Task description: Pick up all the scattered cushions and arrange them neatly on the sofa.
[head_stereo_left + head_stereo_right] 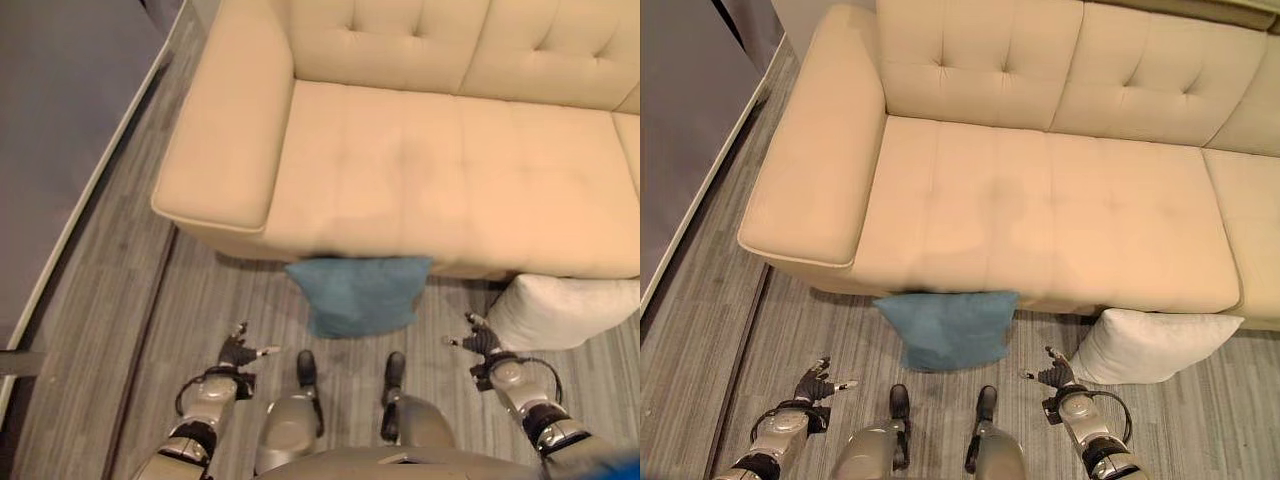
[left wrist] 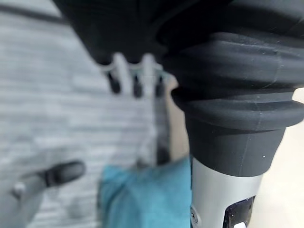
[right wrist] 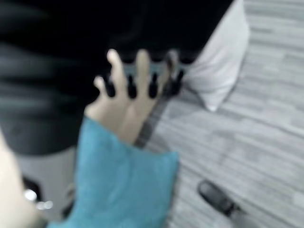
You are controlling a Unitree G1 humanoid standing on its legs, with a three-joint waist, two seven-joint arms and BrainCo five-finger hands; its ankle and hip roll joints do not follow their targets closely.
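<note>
The left hand is seen at the lower left of the head views, held over the floor with fingers spread and nothing in them. The right hand is seen at the lower right, likewise spread and empty, just beside the near corner of a white cushion.

A blue cushion is propped on the floor at the lower middle of the frame, its top edge leaning against the front of the sofa. The white cushion lies on the floor to its right, also against the sofa front, the two cushions kept apart by a strip of bare floor.

The sofa is beige, with a tufted back and a broad armrest at the left; its seat is taken up by no cushion. The floor is laid in grey wood-look planks. A grey wall with a pale skirting board is seen running along the upper left.
</note>
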